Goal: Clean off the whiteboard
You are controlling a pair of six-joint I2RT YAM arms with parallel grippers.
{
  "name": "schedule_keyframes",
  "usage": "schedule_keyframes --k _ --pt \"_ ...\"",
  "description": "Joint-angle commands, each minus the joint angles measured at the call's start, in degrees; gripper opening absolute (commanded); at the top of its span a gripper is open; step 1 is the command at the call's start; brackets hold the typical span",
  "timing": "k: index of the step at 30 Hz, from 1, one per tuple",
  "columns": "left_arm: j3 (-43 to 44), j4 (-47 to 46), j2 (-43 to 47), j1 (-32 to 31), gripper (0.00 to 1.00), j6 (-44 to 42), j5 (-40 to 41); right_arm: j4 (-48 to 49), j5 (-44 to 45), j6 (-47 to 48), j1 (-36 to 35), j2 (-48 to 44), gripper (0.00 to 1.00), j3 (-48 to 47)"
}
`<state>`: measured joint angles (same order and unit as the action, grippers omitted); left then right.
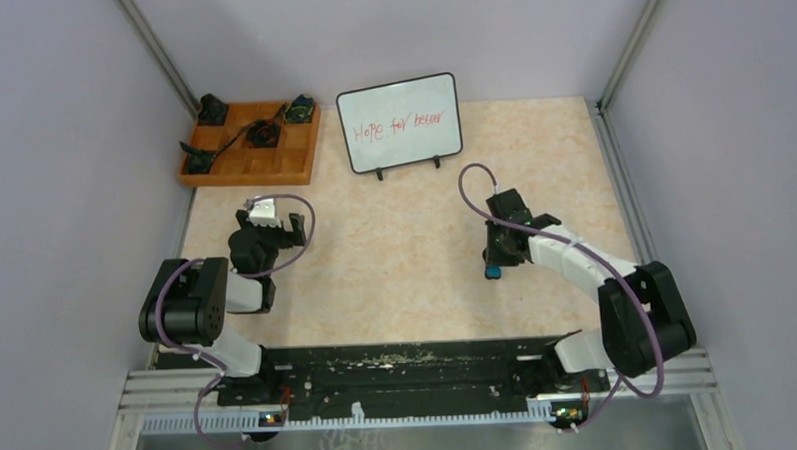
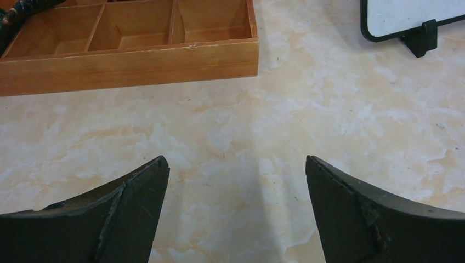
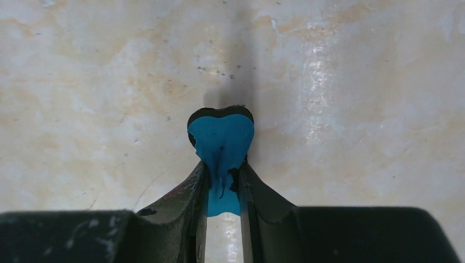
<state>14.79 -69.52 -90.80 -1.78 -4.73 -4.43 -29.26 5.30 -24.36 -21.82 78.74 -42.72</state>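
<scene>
Whiteboard [image 1: 399,122]: stands upright at upper centre of the top view, on two black feet, with red handwriting across its face. Sits just right of the orange tray [image 1: 302,163], apart from it; shows in the upper right corner of the left wrist view too.

Orange tray: holds several small black items [image 1: 262,133] in its compartments at upper left.

Left gripper [image 2: 236,164]: hangs over bare surface [image 1: 395,245] at left of centre, fingers spread wide with nothing between them, pointing toward the tray's near wall.

Right gripper [image 3: 222,170]: hangs low at right of centre, well short of the whiteboard, fingers pinched narrow on a blue eraser [image 3: 222,137], squeezing its soft body so it bulges past the tips.
</scene>
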Motion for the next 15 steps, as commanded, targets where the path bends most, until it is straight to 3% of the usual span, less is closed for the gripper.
schedule_keyframes --k 1,9,15 --pt "-0.09 -2.47 -0.51 -0.01 1.00 0.09 0.05 2.08 1.97 -1.38 -3.51 -7.69 0.00 -1.58" --pt "-0.11 -2.55 -0.43 -0.01 1.00 0.09 0.12 5.60 10.23 -1.44 -10.20 -11.83 0.00 -3.96" --pt "-0.43 -2.87 -0.21 -0.01 1.00 0.09 0.04 11.22 12.48 -0.65 -11.34 -11.20 0.00 -3.02"
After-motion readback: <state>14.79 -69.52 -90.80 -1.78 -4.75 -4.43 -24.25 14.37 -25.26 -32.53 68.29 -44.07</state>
